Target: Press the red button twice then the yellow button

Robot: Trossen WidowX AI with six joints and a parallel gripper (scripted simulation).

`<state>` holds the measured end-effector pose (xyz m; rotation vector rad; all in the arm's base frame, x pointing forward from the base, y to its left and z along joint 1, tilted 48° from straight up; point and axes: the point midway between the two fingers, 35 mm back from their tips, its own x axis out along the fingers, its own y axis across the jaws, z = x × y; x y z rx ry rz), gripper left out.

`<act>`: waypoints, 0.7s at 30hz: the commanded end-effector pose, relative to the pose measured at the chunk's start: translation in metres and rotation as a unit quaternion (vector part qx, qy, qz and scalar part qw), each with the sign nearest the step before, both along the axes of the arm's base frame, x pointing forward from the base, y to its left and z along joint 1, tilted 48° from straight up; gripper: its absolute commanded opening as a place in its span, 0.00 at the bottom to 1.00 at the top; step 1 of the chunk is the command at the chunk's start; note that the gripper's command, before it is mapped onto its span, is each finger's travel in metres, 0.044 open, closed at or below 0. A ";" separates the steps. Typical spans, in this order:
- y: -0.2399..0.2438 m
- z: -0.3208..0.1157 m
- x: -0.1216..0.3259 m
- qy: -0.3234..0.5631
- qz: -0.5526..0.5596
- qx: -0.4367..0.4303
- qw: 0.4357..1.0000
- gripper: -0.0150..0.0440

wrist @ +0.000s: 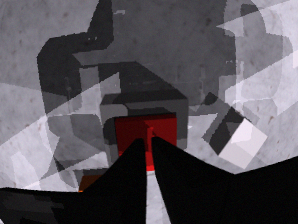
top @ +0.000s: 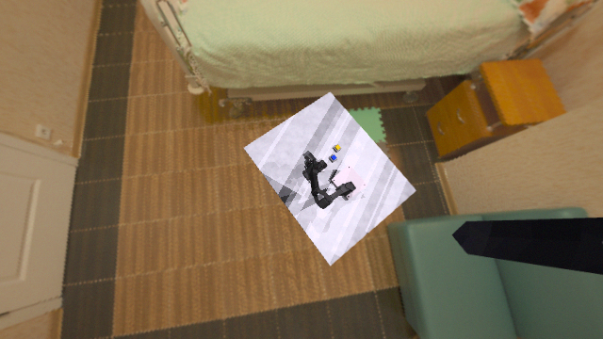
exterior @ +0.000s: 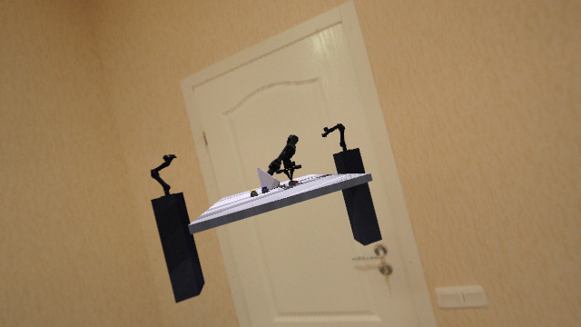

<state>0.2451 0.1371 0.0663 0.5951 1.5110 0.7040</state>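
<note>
I have the end effector [wrist: 148,144] pinched nearly shut and empty, its tips right over the red button [wrist: 147,135] at the wrist view's centre. I judge a red press is in hand; which of the two, I cannot tell. Afterwards, the yellow button [top: 337,148] waits on the counter [top: 367,221], toward one o'clock.

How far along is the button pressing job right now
Done: nothing can be confirmed; a sprung-back button shows no trace of a press. In hand: the shut, empty end effector sits right at the red button, with the fingertips overlapping its cap in the wrist view, consistent with a red press. Left: the yellow button, which sits well away from the arm in the top view, and possibly another red press.
</note>
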 end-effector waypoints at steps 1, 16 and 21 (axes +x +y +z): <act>0.001 -0.001 -0.001 0.003 -0.001 0.002 1.000 0.29; -0.012 0.010 0.001 0.002 0.000 0.000 1.000 0.29; -0.024 0.022 0.001 0.004 -0.001 0.001 1.000 0.29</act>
